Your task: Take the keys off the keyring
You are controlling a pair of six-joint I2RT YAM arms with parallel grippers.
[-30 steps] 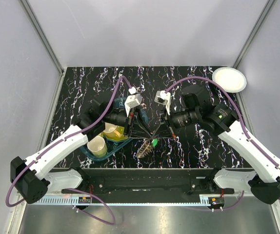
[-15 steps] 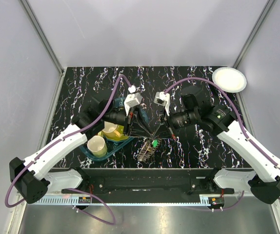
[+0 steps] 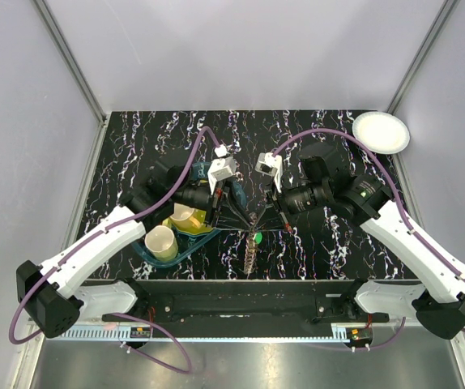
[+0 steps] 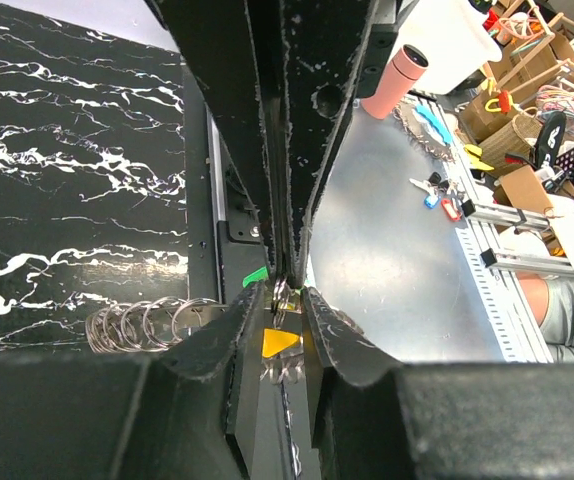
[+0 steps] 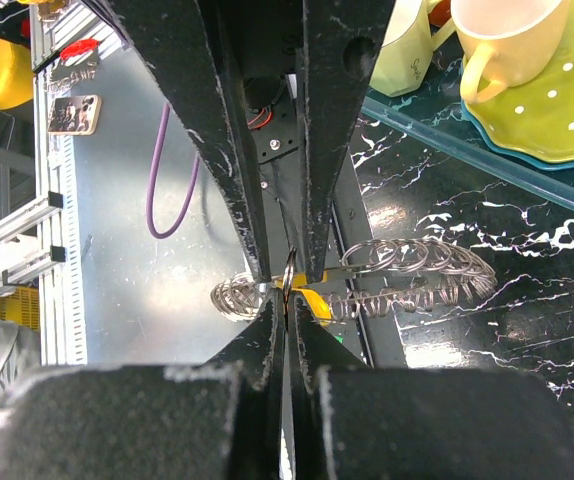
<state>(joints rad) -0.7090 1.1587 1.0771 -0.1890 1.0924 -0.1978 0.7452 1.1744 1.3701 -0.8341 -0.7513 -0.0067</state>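
Note:
The keyring (image 3: 252,256), a floppy chain of small silver rings, hangs below the point where both grippers meet over the table's front middle. A green tag (image 3: 257,238) sits near its top. My right gripper (image 3: 258,217) is shut on one thin metal ring (image 5: 288,281) at its fingertips. My left gripper (image 3: 246,217) faces it, its jaws slightly open near a yellow-capped key (image 4: 278,341). The chain of rings trails to the left in the left wrist view (image 4: 147,322) and to the right in the right wrist view (image 5: 407,272).
A teal tray (image 3: 147,250) at the left front holds a yellow plate and two cream cups (image 3: 161,241); they also show in the right wrist view (image 5: 507,40). A white plate (image 3: 381,131) lies at the far right corner. The front rail (image 3: 241,300) lies just below the hanging rings.
The ring bundle, slanted and bunched a second ago, now hangs straight and narrow below the grippers. Both grippers stayed tip to tip with little shift.

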